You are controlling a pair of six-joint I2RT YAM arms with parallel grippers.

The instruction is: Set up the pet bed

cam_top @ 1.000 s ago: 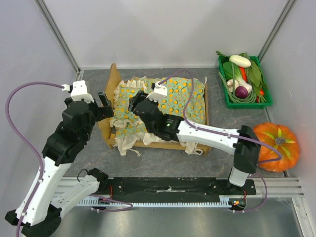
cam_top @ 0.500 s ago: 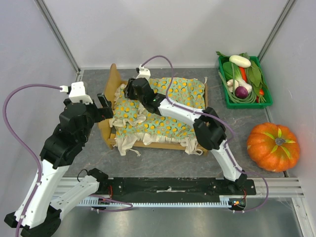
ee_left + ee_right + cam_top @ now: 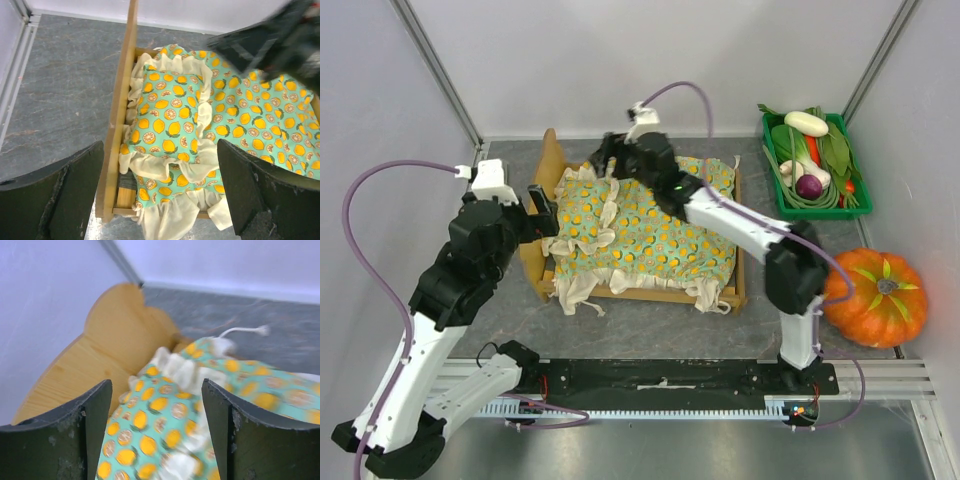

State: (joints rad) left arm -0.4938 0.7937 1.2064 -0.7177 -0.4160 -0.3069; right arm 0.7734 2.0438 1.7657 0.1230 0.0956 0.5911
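Right gripper (image 3: 156, 389): jaws wide, empty, above pet bed (image 3: 548, 160) at its 11 o'clock. Left gripper (image 3: 160, 146): fully open, empty, at 9 o'clock (outside headboard). Bed mid-table; blanket (image 3: 670, 235) and pillow (image 3: 582, 205) laid. Step: probably final tidying; next, draw right arm back.

The pet bed (image 3: 551, 160) sits mid-surface (image 3: 660, 322), headboard at its left end. The blanket (image 3: 670, 235) lies in the bed, and the pillow (image 3: 582, 208) is on top of it up at the headboard end. The left hand (image 3: 542, 215) is just left of the headboard, and the right hand (image 3: 610, 155) is over the bed's far left corner. Back right there's a crate (image 3: 775, 190) of veggies, with a pumpkin (image 3: 880, 295) in front of it, right of the bed
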